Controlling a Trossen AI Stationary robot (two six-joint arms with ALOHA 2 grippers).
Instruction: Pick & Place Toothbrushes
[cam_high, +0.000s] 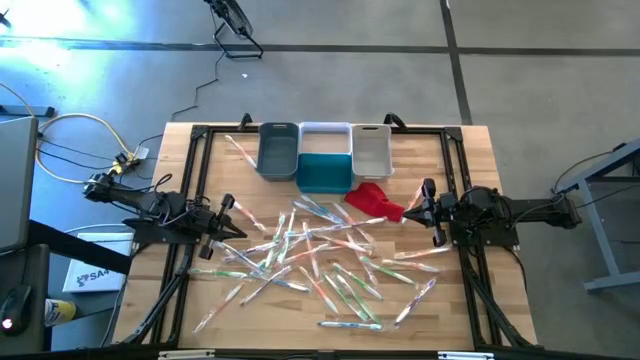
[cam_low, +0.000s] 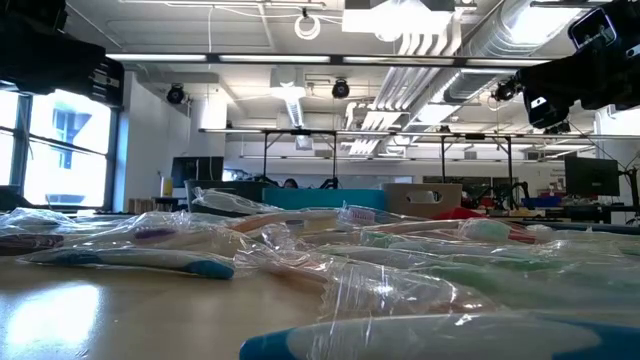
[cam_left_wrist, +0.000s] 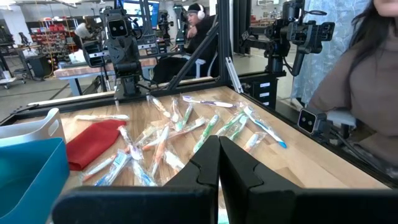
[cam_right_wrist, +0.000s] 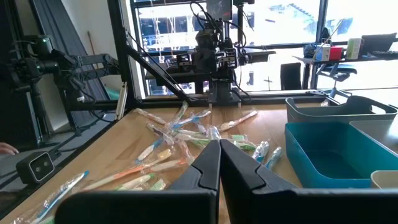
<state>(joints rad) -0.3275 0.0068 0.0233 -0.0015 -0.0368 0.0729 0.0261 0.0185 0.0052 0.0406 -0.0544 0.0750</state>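
Observation:
Several wrapped toothbrushes (cam_high: 320, 255) lie scattered flat on the wooden table (cam_high: 480, 160), between the two arms; they also show in the left wrist view (cam_left_wrist: 180, 134) and the right wrist view (cam_right_wrist: 177, 140). My left gripper (cam_high: 240, 228) waits above the table's left side, level and shut, touching nothing. My right gripper (cam_high: 405, 215) waits at the right side, level and shut, above the red cloth's edge. In their own views, the left gripper (cam_left_wrist: 219, 155) and the right gripper (cam_right_wrist: 219, 158) have the fingertips together.
Grey (cam_high: 278, 150), teal (cam_high: 325, 170) and white (cam_high: 371, 148) bins stand side by side at the table's far middle. A red cloth (cam_high: 375, 200) lies in front of them, toward the right. A person (cam_left_wrist: 360, 93) sits beyond the table's near edge.

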